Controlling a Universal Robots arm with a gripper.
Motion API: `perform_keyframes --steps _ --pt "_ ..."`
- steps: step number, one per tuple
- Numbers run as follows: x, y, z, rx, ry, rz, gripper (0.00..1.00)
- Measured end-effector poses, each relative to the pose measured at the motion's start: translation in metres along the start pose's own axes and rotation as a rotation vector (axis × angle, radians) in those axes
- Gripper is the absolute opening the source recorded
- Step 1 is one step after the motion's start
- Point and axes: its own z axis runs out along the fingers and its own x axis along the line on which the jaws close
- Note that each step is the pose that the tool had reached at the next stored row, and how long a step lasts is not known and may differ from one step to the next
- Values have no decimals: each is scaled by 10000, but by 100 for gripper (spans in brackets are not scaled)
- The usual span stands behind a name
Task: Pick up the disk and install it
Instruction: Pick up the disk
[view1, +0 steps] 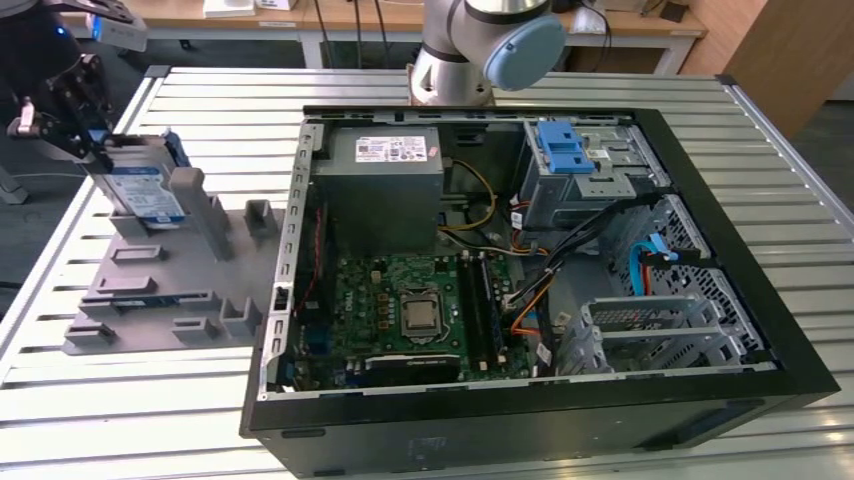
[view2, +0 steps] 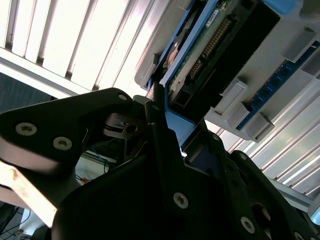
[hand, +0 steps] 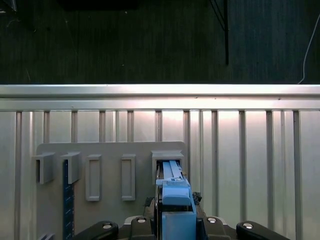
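Tool (view1: 91, 148) position: over the far-left part of the slatted metal surface (view1: 134, 420), at the exterior view's left, well apart from the open computer case (view1: 534, 250).

Tool state: fingers set narrow, closed on the upper end of the disk (view1: 140, 190). In the first wrist view the tool (hand: 175, 222) has the disk's blue frame (hand: 175, 197) sandwiched between its black fingers, no gap visible either side. In the second wrist view the tool (view2: 172, 132) grips the same blue edge; a finger (view2: 155, 115) lies against the frame.

Disk location: at the grey slotted holder (view1: 160, 290), which lies on the surface beside the case. Lower end sits at the holder's back row of slots; whether it is seated or just clear, cannot tell.

Disk orientation: stands on edge, long axis approx. upright, upper end toward the tool. White-and-blue label face is turned toward the exterior view's camera. Opposite face, w/ circuit board and connector (view2: 210, 55), shows in the second wrist view.

Arm base (view1: 467, 50): behind the case, at the far side of the surface.
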Motion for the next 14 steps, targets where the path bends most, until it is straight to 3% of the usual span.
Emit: perform_keyframes --steps 14 --pt "0 0 -21 1 0 0 36"
